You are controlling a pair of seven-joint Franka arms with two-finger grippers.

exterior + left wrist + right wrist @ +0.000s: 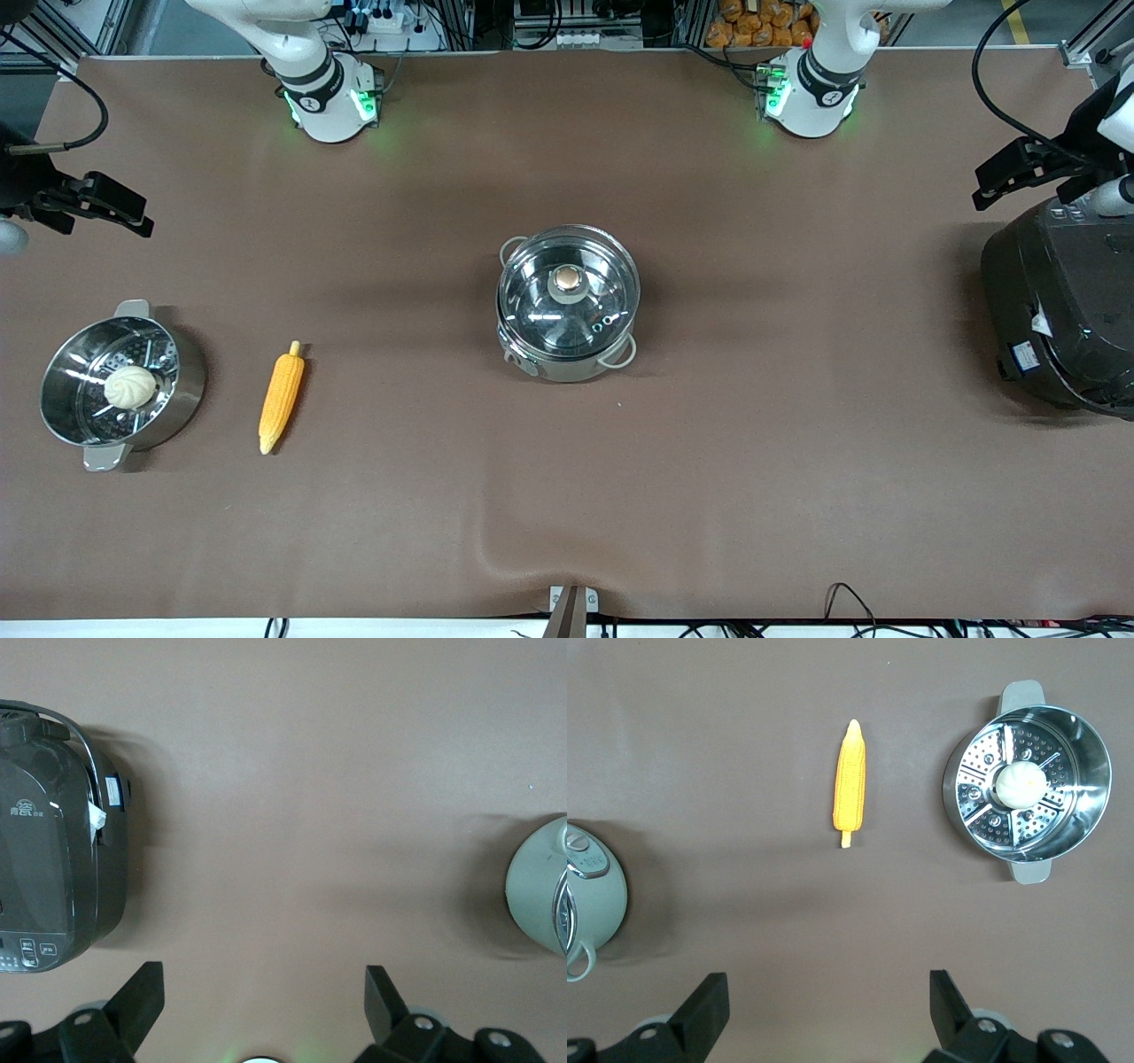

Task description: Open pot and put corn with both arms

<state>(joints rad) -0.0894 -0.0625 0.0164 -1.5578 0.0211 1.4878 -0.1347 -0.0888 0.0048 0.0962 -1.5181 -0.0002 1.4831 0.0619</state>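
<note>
The steel pot (567, 341) stands mid-table with its glass lid (598, 306) on and a tan knob (567, 281) on top. The yellow-orange corn (282, 399) lies on the cloth toward the right arm's end, beside the pot. It also shows in the right wrist view (850, 784), with the pot's edge (594, 895). My right gripper (133, 213) hangs open and empty over the right arm's end of the table (828, 983). My left gripper (979, 186) hangs open and empty (263, 979) above the left arm's end. The pot's edge shows in its view (540, 886).
A steel steamer pot (182, 390) with a white bun (130, 387) stands beside the corn at the right arm's end; both show in the right wrist view, steamer (1094, 771) and bun (1020, 784). A big black rice cooker (1059, 310) stands at the left arm's end (53, 859).
</note>
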